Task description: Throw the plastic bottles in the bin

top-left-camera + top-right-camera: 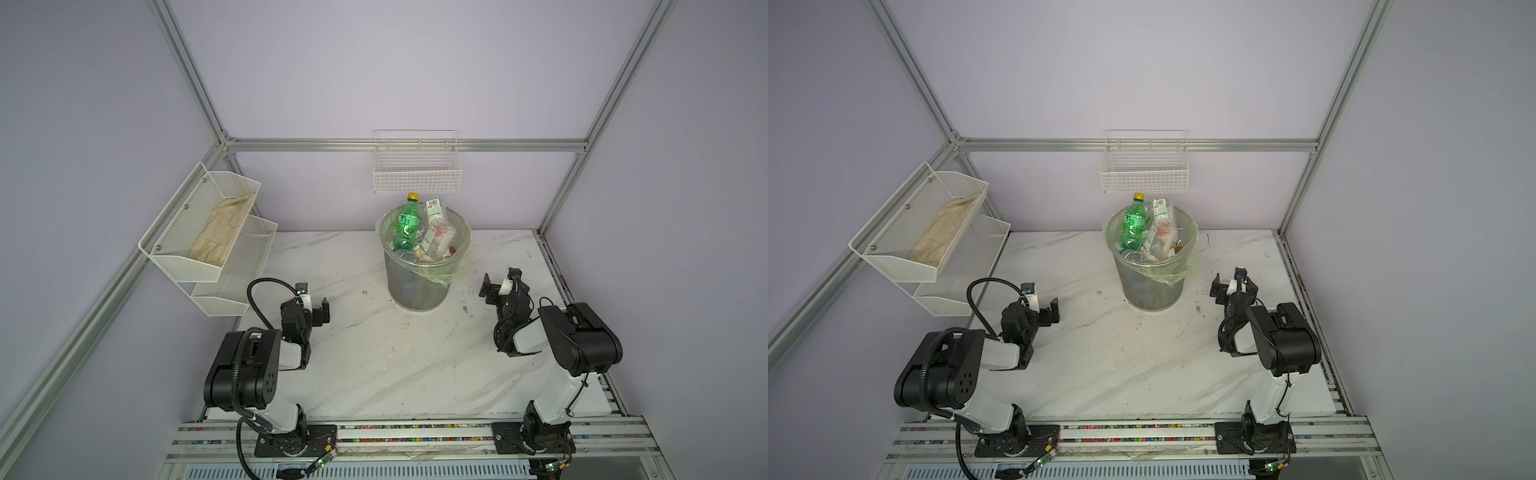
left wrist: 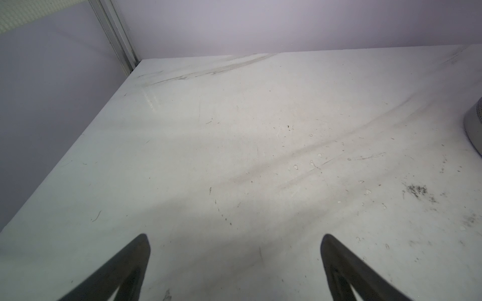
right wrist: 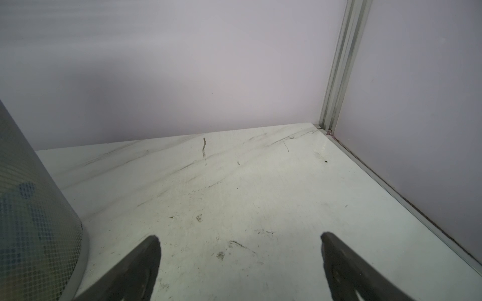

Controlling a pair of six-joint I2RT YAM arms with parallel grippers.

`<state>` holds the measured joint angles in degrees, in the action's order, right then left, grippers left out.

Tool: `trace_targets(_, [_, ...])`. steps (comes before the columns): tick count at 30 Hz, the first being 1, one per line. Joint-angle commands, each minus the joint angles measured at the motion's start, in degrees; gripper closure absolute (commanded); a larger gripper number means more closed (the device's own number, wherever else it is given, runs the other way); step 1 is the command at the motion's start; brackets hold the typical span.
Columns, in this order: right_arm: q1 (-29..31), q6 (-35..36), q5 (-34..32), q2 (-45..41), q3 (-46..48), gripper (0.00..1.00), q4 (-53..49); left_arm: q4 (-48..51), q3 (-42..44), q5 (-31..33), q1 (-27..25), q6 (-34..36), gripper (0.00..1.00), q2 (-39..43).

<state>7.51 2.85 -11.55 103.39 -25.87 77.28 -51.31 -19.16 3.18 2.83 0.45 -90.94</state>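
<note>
On the far left, a white shelf [image 1: 183,232] hangs on the wall with a cloth [image 1: 220,232] in it, and I see no bottle there. Next comes the left gripper [image 2: 235,237], low over the table [image 1: 395,353], with its fingers wide apart and nothing between them. The table around it is bare but for some dirty marks. In the middle, near the back wall, stands the bin [image 1: 415,286], and the plastic bottles [image 1: 434,239] are inside it, piled right up to the top. A green bottle [image 1: 405,226] with a yellow cap and a clear one beside it stick up above the rim. The wire basket [image 1: 417,178] on the wall behind looks empty. On the right, the right gripper [image 3: 239,235] sits just beside the bin, its fingers wide apart and holding nothing. I can find no bottle lying on the table in any view, so I think the job is done, or very close to it. The only worry is that the tall bottles on top could tip out
</note>
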Motion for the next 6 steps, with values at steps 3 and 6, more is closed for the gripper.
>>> trace_targets(3, [-0.20, 0.43, 0.03, -1.17, -0.39, 0.03, 0.61, -2.58, -3.03, -0.05, 0.05, -1.65, 0.00, 0.38])
trace_targets(6, [-0.14, 0.48, 0.11, -1.17, -0.35, 0.03, 0.68, -3.05, -2.62, -0.50, 0.21, -1.44, 0.00, 0.79])
